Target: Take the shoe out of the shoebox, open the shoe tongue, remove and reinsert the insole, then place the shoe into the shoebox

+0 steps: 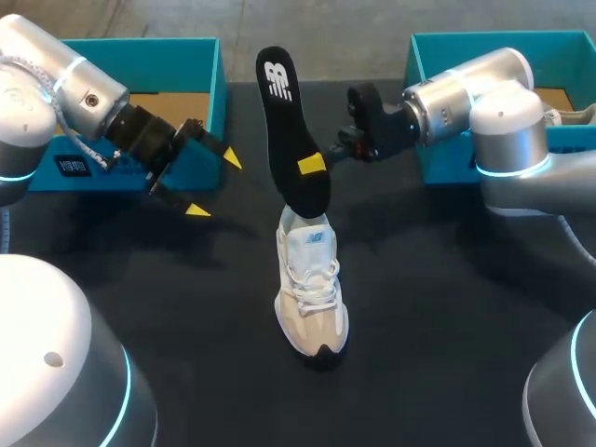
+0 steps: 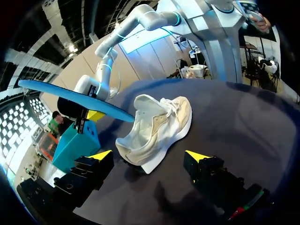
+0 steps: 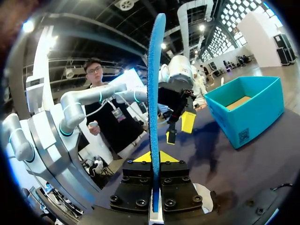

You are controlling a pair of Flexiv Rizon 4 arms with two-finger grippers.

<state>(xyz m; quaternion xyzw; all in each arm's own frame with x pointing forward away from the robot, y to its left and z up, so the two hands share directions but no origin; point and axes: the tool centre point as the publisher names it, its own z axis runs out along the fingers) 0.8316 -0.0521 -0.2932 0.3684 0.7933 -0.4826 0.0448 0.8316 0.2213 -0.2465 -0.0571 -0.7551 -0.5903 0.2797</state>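
On table [image 1: 447, 307], shoe [image 1: 312, 298] beneath insole [image 1: 289, 130]

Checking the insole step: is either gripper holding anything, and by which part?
The right gripper pinches the flat black insole, blue underneath, by its side edge toward its lower end. The left gripper is open and empty.

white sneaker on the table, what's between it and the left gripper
Nothing. In the head view the stretch of black table between the open left gripper and the white lace-up sneaker is bare. Nothing shows there in the left wrist view either.
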